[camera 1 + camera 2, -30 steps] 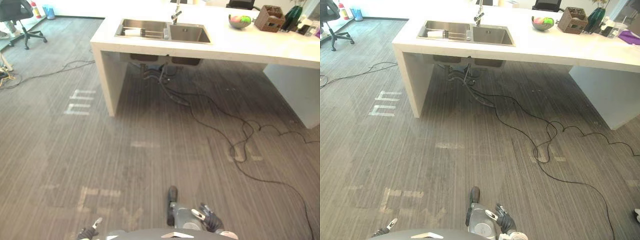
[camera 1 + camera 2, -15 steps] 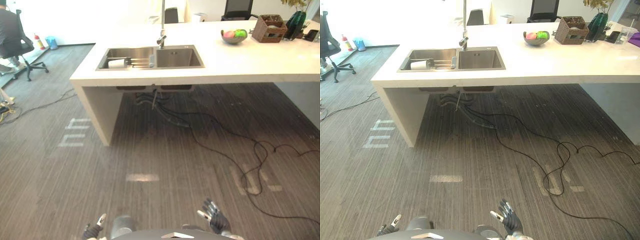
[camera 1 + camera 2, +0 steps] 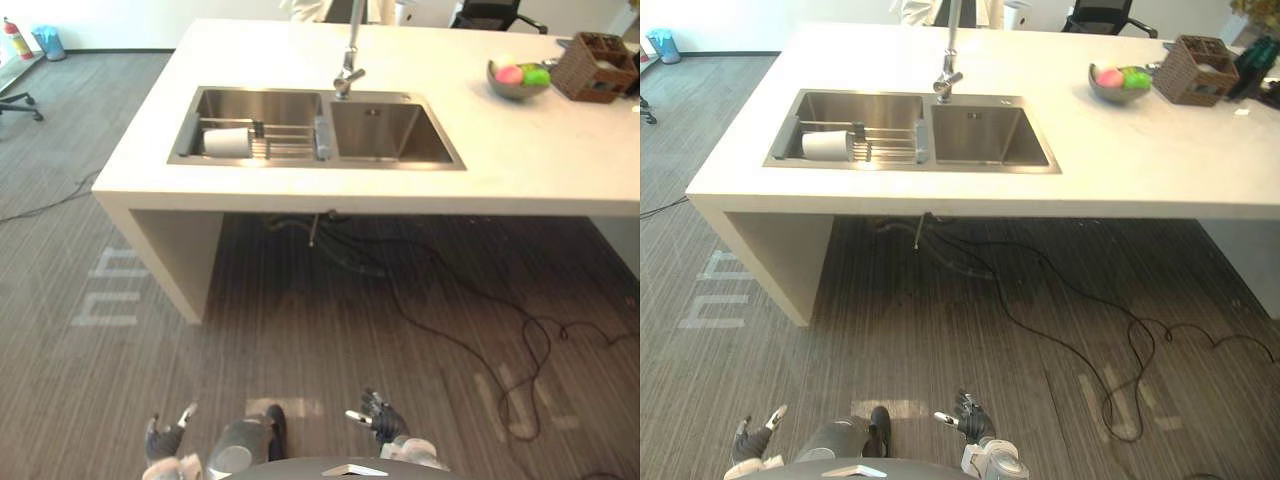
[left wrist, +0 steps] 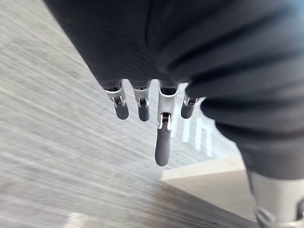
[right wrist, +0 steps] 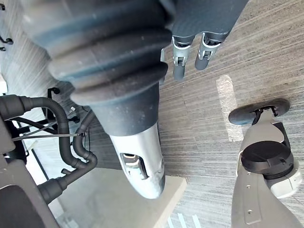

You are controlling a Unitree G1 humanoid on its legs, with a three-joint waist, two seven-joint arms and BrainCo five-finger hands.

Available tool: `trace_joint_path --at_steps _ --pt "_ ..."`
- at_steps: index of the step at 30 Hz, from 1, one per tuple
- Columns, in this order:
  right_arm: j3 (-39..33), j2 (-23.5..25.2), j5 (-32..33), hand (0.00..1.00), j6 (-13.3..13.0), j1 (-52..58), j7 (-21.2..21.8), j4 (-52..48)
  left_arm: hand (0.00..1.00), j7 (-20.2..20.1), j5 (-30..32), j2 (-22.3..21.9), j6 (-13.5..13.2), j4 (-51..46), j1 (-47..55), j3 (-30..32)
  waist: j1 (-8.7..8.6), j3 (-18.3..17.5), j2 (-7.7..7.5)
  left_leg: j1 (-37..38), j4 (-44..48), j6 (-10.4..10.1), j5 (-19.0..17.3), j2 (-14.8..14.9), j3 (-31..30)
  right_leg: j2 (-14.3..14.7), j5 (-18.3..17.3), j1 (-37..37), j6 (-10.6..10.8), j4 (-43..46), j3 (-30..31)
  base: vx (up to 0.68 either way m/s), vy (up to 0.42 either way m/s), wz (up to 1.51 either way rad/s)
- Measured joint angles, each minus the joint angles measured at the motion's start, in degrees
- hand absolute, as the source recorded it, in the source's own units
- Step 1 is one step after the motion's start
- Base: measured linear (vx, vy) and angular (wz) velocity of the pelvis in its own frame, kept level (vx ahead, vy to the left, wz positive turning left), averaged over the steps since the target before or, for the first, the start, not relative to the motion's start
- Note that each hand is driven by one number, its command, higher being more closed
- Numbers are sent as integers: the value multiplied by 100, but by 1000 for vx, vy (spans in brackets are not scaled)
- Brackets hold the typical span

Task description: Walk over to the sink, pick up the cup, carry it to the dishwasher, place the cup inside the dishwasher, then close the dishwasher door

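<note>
Nearing the sink (image 3: 390,130), hands empty.
Our left hand (image 3: 163,440) and right hand (image 3: 378,418) hung low, fingers loose; the cup (image 3: 226,142) lay sideways in the left basin, so stopping squarely before it seemed best.

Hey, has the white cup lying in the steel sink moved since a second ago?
No. The white cup lies in the left basin of the steel sink, at the wire rack's left end, as before; only the camera came closer.

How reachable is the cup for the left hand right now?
Probably no: the cup lies in the sink's left basin, the left hand hangs low over open floor, well short of the counter.
</note>
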Motion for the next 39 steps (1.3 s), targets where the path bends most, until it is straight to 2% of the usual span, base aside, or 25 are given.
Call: trace_joint_path --at_steps 1,2,3,4,5,8,9,10,12,14,15,17,18,20,21,22,25,26,27,28,29,30,33,36,39 --pt "-1 -15 48 0 60 -25 -28 -3 0 89 90 4 11 -241 -11 -51 -13 26 -8 123 -6 -28 -72 -29 4 -50 84 -299 -21 708 -43 461 186 -5" --pt "4 -64 106 0 159 -16 -100 -5 0 306 316 -24 52 -652 -36 -220 -31 41 -29 501 -147 -66 -174 -111 11 -256 41 -764 -230 1765 -427 373 144 -19" --pt "33 -95 106 0 185 11 -184 -41 0 555 516 -26 53 -866 -102 -552 -60 10 -5 899 -418 -80 -227 -135 31 -422 -173 -1079 -790 2146 -897 336 135 -24" --pt "73 -128 101 0 187 14 -230 -113 0 712 644 -22 38 -943 -157 -719 -97 -25 17 1062 -542 -91 -245 -132 35 -423 -285 -1258 -980 2149 -1048 314 102 -16" --pt "150 -182 73 0 276 12 -297 -305 0 1294 1235 9 -67 -1063 -406 -974 -202 -36 23 1306 -758 -99 -245 -129 30 -344 -481 -1610 -1095 1877 -1212 303 77 2" --pt "172 -211 155 0 613 2 -586 -586 0 2053 1756 94 55 -1908 -1213 -1084 -399 -15 58 1697 -925 -146 -265 -116 -54 -191 -815 -2121 -1293 504 -1430 388 -26 18" --pt "155 -244 209 0 736 26 -683 -680 0 2140 1847 402 203 -2478 -1681 -1008 -540 -14 122 1811 -921 -276 -356 -22 -206 -150 -721 -2116 -1453 -636 -1647 361 -74 38" --pt "153 -264 209 0 765 22 -696 -673 0 2144 1876 544 248 -2704 -1854 -923 -576 5 158 1866 -905 -356 -413 36 -287 -100 -584 -2064 -1492 -1164 -1686 369 -108 47" --pt "150 -267 254 0 784 50 -714 -665 0 2139 1949 986 415 -3616 -2057 -615 -603 19 214 1965 -706 -545 -764 268 -399 65 252 -1852 -1505 -2602 -1615 396 -190 28" --pt "146 -279 251 0 785 134 -688 -668 0 2093 2131 1183 492 -4381 -1946 -456 -538 -23 232 2000 -181 -650 -1322 426 -479 53 861 -1772 -1444 -2618 -1561 389 -289 12" --pt "121 -458 239 0 784 158 -617 -681 0 2016 2414 1073 499 -4700 -1696 -475 -480 -144 480 2031 22 -806 -1563 704 -545 271 669 -1758 -1533 -2366 -1649 367 -265 6" --pt "122 -612 206 0 804 119 -595 -668 0 1851 2758 939 529 -5201 -1440 -719 -423 -237 756 2032 318 -934 -1629 957 -607 452 269 -1710 -1605 -2213 -1849 472 -263 27" --pt "121 -663 188 0 811 113 -560 -669 0 1758 2845 848 581 -5585 -1389 -779 -433 -168 830 1685 1199 -1081 -1502 1124 -635 484 170 -1520 -1675 -2232 -1966 531 -290 34" --pt "113 -719 190 0 868 123 -553 -686 0 1738 2978 825 637 -6120 -1384 -741 -396 -114 917 1006 2926 -1092 -892 1493 -609 570 63 -1100 -1746 -2417 -2054 393 -205 11" --pt "111 -741 170 0 933 141 -552 -675 0 1575 3162 851 687 -6361 -1381 -700 -395 -143 963 659 3704 -1041 -924 1755 -526 661 53 -751 -1761 -2715 -2097 380 -126 -4" --pt "121 -723 126 0 970 141 -549 -634 0 1403 3303 918 702 -6381 -1398 -677 -402 -173 951 567 3776 -940 -1035 1910 -333 648 84 -420 -1734 -3008 -2088 370 -114 -5" --pt "123 -722 131 0 997 10 -551 -315 0 877 3523 1044 877 -6144 -1543 -677 -357 -195 923 593 2399 -796 -1107 2008 91 521 212 -59 -1629 -3509 -2002 297 -30 -15" --pt "106 -725 128 0 1021 -74 -546 -143 0 597 3651 1123 987 -5908 -1676 -680 -358 -216 907 646 1229 -803 -968 1939 224 435 259 -61 -1561 -3596 -1963 308 122 -11" --pt "53 -738 101 0 1031 -159 -472 4 0 208 3884 1198 1108 -5607 -1843 -684 -390 -236 931 743 -173 -833 -359 1784 214 389 296 -98 -1491 -3669 -1948 254 141 -4" --pt "-10 -755 61 0 1031 -179 -428 26 0 -3 4031 1246 1129 -5443 -1935 -700 -421 -261 985 805 -766 -815 185 1743 176 412 312 -91 -1441 -3734 -1956 295 185 -6" --pt "-125 -735 -72 0 1029 -236 -403 158 0 -438 4367 1462 1153 -5077 -2042 -785 -449 -316 985 1001 -1262 -1238 706 1610 54 404 341 -44 -1310 -3848 -1915 202 149 1" --pt "-122 -671 -138 0 1028 -248 -334 210 0 -957 4647 1835 1202 -4773 -2113 -950 -498 -363 823 1110 -1580 -1177 815 1429 70 274 365 -33 -1288 -3930 -1947 178 143 1" --pt "-119 -622 -266 0 1035 -247 -210 227 0 -1872 4988 2616 1201 -3995 -2152 -1137 -596 -374 691 1332 -1920 -1112 898 1174 173 46 401 67 -1220 -4069 -1949 104 115 1" --pt "-115 -681 -245 0 1072 -249 -209 243 0 -2237 4969 3098 1170 -3462 -2246 -1126 -605 -365 768 1411 -2058 -1055 940 1025 160 -69 437 127 -1139 -4178 -2000 24 59 3" --pt "-111 -720 -234 0 1191 -273 -218 253 0 -2250 4972 3290 1069 -3270 -2272 -1028 -586 -385 866 1491 -2325 -1043 1098 998 136 -55 455 141 -1107 -4210 -2109 -39 -3 10"
